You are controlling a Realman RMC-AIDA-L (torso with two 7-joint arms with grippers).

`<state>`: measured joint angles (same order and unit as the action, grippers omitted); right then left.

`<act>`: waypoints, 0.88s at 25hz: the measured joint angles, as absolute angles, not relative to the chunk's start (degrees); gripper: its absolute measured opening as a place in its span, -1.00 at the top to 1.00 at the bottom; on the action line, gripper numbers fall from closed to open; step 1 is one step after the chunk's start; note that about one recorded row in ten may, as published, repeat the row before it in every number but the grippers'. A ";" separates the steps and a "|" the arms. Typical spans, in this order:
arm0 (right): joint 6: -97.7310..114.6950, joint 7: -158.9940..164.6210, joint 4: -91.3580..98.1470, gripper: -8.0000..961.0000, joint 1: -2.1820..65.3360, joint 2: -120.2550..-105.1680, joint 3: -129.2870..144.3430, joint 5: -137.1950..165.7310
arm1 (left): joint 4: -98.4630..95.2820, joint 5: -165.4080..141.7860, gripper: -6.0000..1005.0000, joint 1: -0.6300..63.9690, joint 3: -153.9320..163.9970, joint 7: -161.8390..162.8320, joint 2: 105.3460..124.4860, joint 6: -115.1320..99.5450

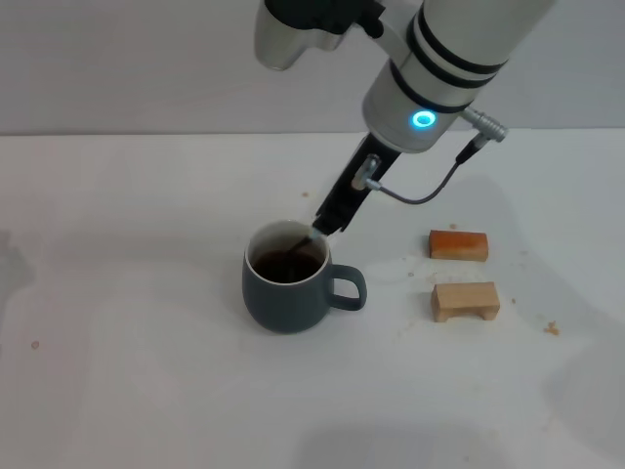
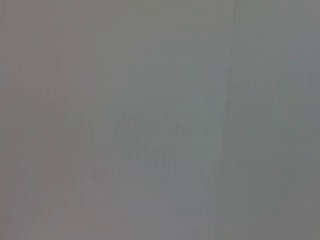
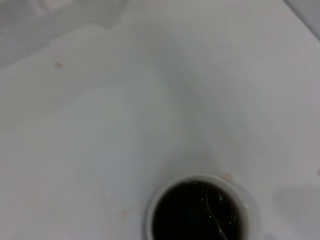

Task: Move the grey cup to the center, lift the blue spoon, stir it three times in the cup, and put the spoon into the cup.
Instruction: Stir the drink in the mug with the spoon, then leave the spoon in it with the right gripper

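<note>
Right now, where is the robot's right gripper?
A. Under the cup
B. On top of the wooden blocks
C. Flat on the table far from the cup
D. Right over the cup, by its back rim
D. In the head view the right gripper hangs at the back rim of the cup, with the two wooden blocks apart from it on the table.

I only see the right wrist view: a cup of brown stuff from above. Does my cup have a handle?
Observer: Yes, the grey cup has a loop handle pointing to the robot's right.
Operator: Is anything next to it?
Observer: An orange-brown block and a paler block lie right of the handle, apart from it.
Operator: Where's my claw?
Observer: The right claw hangs over the cup's far rim, holding the blue spoon in the liquid.
</note>
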<state>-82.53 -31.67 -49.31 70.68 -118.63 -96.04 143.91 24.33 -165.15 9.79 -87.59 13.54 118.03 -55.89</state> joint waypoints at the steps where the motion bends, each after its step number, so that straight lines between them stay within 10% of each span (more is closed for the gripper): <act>1: -82.61 -31.60 -49.30 0.61 70.70 -118.63 -96.04 144.79 | 24.31 -165.15 0.99 9.78 -87.57 13.54 118.03 -55.91; 22: -81.08 -32.98 -53.00 0.58 66.50 -118.62 -94.41 141.23 | 24.61 -165.14 0.99 9.41 -87.45 13.54 118.03 -56.08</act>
<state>-81.08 -32.98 -53.00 66.50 -118.62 -94.41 141.23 24.61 -165.14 9.41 -87.45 13.54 118.03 -56.08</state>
